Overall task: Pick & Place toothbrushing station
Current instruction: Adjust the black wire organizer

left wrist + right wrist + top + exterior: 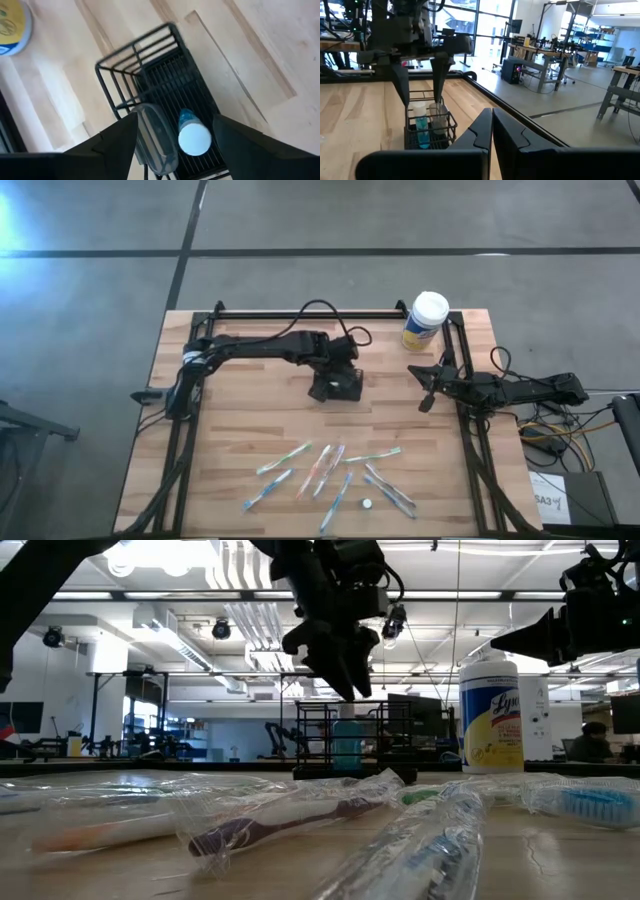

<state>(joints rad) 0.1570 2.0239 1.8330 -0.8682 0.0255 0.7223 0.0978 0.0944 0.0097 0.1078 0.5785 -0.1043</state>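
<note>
The toothbrushing station, a small black wire caddy [150, 65], stands on the wooden table [250, 420] near its middle, toward the far side; it also shows in the low view [350, 740]. In it stand a blue bottle with a white cap [192, 136] and a clear cup [157, 137]. My left gripper [175, 127] is open right above the caddy, fingers pointing down, one on each side of the bottle and cup. My right gripper [492, 132] is shut and empty, high above the table's right edge [425, 392].
A yellow-and-blue round canister with a white lid [427, 320] stands at the far right. Several toothbrushes in clear wrappers [330, 470] lie along the near side, with a small white round piece [367, 504] among them. Bare wood lies between them and the caddy.
</note>
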